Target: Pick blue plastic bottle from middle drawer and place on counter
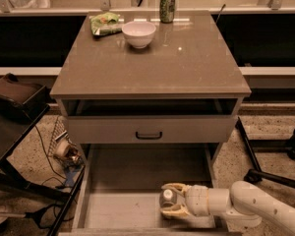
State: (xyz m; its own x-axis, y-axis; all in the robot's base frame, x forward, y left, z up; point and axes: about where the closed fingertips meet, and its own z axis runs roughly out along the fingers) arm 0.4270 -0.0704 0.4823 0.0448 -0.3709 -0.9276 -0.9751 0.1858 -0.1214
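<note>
The blue plastic bottle [166, 199] is in the open middle drawer [137, 173], near its front right. Only its pale top and part of its body show. My gripper [171, 199] reaches in from the right on a white arm. Its two tan fingers [174, 187] are closing around the bottle, one on the far side and one on the near side. The bottle is still low in the drawer. The counter [187, 68] is the glossy grey-brown cabinet top above.
A white bowl [138, 33], a green snack bag [104, 22] and a green soda can [167, 6] stand at the back of the counter. A drawer front with a black handle [148, 134] hangs above the open drawer. A dark side table [14, 112] is on the left and a chair base [273, 177] on the right.
</note>
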